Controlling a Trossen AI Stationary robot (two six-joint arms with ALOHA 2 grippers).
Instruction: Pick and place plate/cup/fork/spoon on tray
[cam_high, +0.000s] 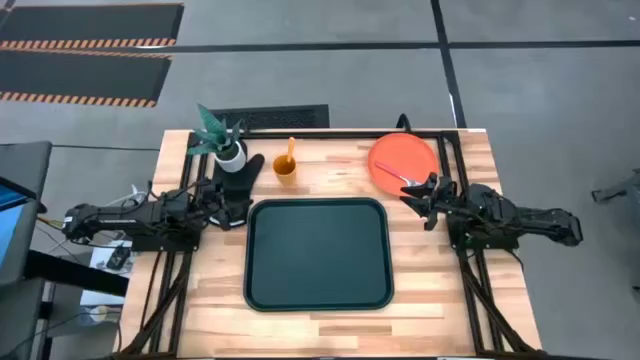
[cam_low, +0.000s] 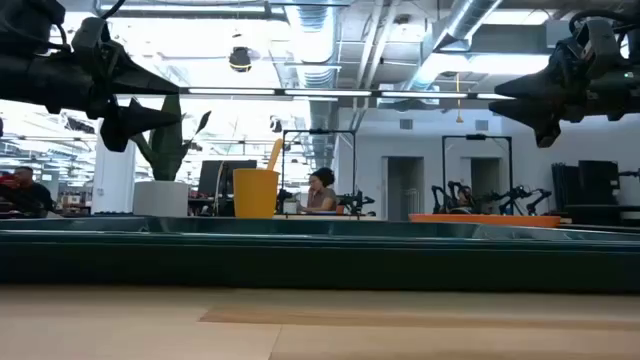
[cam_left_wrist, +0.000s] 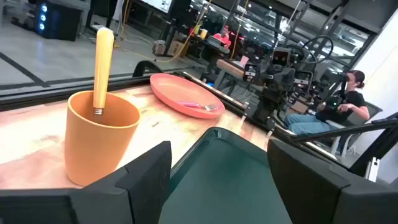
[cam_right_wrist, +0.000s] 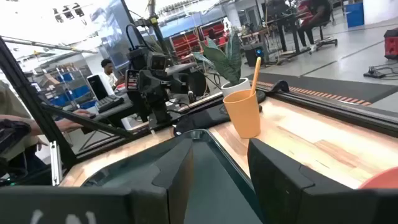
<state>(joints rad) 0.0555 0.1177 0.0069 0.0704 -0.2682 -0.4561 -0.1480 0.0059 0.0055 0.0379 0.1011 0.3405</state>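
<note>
Tray (cam_high: 318, 254) bare at table centre; nothing placed yet.

Plate (cam_high: 402, 160) beyond its far right corner, fork (cam_high: 398, 176) loose on it: likely to slide off if lifted tilted.

Cup (cam_high: 286, 169) past the far edge, spoon (cam_high: 291, 152) upright inside, tip-prone.

Left gripper (cam_high: 232, 205) and right gripper (cam_high: 414, 197), both spread, empty, flank the tray.

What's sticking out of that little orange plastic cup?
An orange-handled spoon stands inside the small orange plastic cup, handle up. Its metal bowl is hidden below the cup's rim.
</note>
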